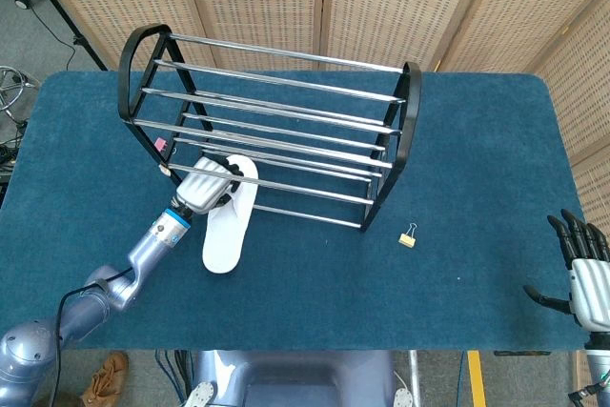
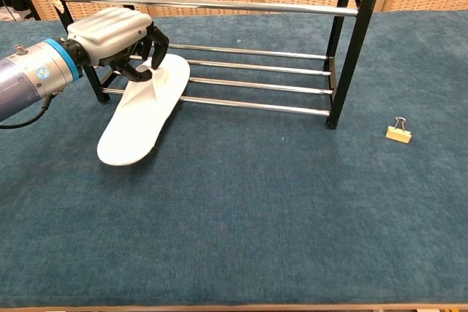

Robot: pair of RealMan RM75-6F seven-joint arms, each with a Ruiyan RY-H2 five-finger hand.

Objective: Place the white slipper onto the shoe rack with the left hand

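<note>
The white slipper (image 1: 227, 226) (image 2: 143, 112) lies with its toe end over the lowest front bars of the black and chrome shoe rack (image 1: 286, 121) (image 2: 248, 78) and its heel on the blue table cloth. My left hand (image 1: 206, 184) (image 2: 117, 36) grips the slipper near its toe, at the rack's left end, fingers curled over its strap. My right hand (image 1: 583, 274) hangs at the table's far right edge, fingers spread, holding nothing.
A small binder clip (image 1: 408, 235) (image 2: 398, 131) lies on the cloth to the right of the rack. The rack's black side frames (image 1: 408, 131) stand at either end. Woven screens stand behind the table.
</note>
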